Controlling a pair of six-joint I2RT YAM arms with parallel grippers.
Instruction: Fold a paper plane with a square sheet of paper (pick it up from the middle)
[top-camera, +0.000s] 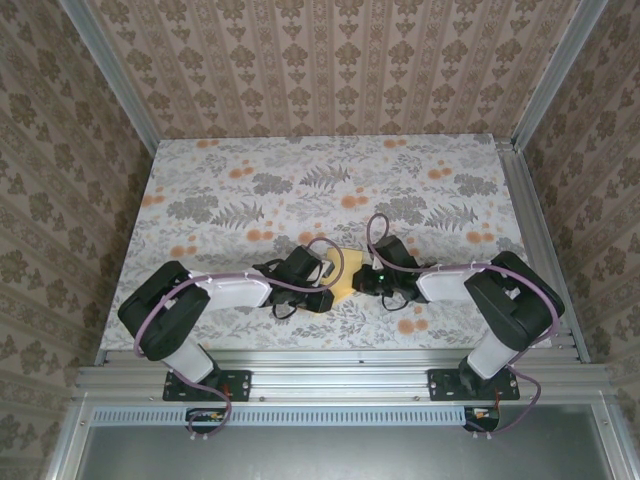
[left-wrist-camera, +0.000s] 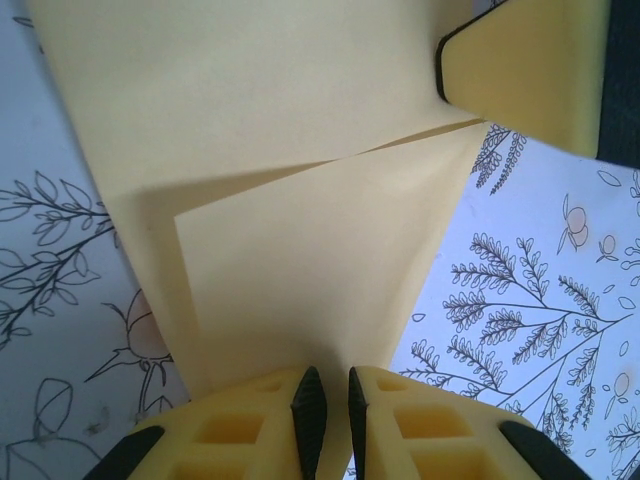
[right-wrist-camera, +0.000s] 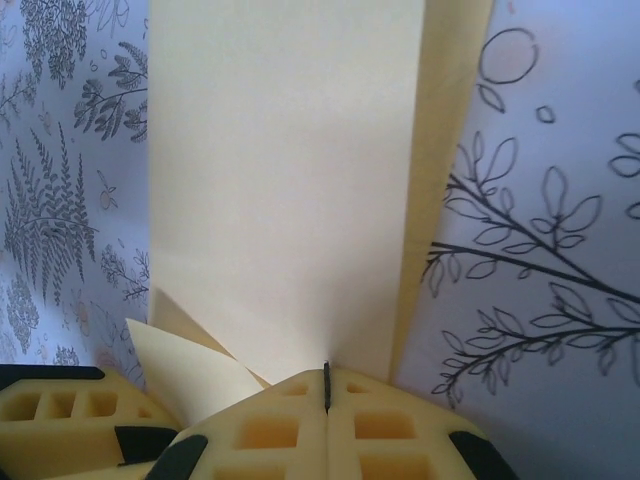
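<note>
The pale-yellow sheet of paper (top-camera: 343, 273) lies folded between both grippers at the table's near middle. In the left wrist view the paper (left-wrist-camera: 290, 200) shows overlapping layers with a slanted flap edge. My left gripper (left-wrist-camera: 328, 385) sits at the paper's near end, its black pads a narrow gap apart. The right gripper's finger (left-wrist-camera: 530, 70) touches the right edge. In the right wrist view the paper (right-wrist-camera: 290, 180) runs away as a long strip with a loose flap at the lower left. My right gripper (right-wrist-camera: 326, 385) is shut on the strip's near edge.
A grey floral cloth with orange flower prints (top-camera: 330, 190) covers the whole table. Patterned walls and aluminium rails (top-camera: 540, 240) close it in on three sides. Both arms reach inward from the near edge, their wrists almost touching.
</note>
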